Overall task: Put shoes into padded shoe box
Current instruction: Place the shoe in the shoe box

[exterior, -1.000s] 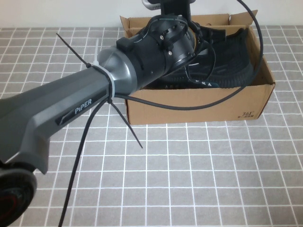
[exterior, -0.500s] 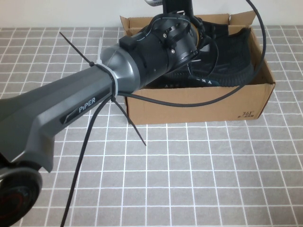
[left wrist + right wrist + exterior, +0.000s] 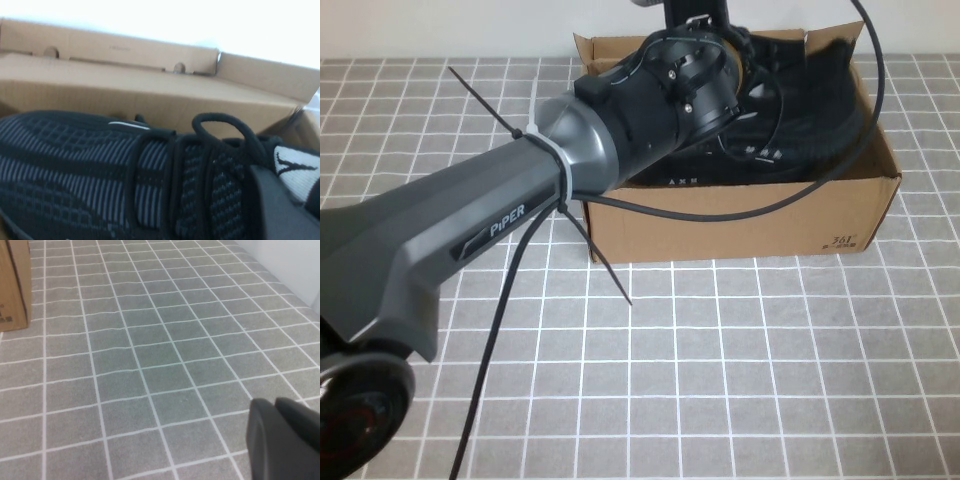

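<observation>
Inside padded shoe box [image 3: 740, 215], left pincer [image 3: 280, 200] clamped on shoe [image 3: 100, 175], right pincer [image 3: 285, 440] fingers unclear over tiled table [image 3: 150, 340]

Black mesh shoes [image 3: 790, 140] are showing against the brown cardboard box [image 3: 740, 225]; grey, white-gridded tiles are covering the bench [image 3: 720, 380].

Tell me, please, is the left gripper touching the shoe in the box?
Touching: the left wrist view shows the left gripper with a finger pressed against the shoe beside its tongue, inside the box.
</observation>
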You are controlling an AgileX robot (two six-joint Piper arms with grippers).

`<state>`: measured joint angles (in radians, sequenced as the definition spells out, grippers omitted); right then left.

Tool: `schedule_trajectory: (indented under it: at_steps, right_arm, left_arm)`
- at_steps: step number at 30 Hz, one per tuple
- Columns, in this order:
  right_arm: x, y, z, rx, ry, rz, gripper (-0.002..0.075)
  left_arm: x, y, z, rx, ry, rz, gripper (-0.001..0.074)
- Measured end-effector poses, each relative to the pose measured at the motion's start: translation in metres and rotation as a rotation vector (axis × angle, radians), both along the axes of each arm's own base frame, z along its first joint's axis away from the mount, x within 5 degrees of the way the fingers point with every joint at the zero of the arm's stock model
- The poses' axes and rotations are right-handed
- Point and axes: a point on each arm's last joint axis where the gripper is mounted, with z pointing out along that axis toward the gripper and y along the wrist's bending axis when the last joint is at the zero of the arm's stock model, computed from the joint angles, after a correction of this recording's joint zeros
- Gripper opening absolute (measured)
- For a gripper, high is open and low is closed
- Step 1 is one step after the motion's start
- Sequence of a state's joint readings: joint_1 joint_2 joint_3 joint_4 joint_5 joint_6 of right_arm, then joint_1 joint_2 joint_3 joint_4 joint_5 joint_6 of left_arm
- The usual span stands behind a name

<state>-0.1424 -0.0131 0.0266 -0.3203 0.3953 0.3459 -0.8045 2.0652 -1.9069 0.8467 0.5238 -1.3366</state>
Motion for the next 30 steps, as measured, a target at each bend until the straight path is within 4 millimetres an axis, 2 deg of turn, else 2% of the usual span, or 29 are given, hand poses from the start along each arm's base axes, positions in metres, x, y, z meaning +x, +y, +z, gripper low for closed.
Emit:
schedule_trajectory:
  at_steps: [5,14,24,30]
  right_arm:
    - [0.000,0.000,0.000,0.000,0.000,0.000,-0.0008]
    - [0.000,0.000,0.000,0.000,0.000,0.000,-0.0008]
    - [0.000,0.000,0.000,0.000,0.000,0.000,-0.0008]
    - [0.000,0.000,0.000,0.000,0.000,0.000,-0.0008]
  left_arm:
    - [0.001,-0.001,0.006,-0.013,-0.019,0.001,0.0017]
    - [0.002,0.001,0.003,0.002,-0.008,0.019,0.0017]
    - [0.003,-0.009,-0.023,0.027,0.060,0.028,0.0017]
    - [-0.003,-0.012,-0.030,0.029,0.120,0.057,0.0017]
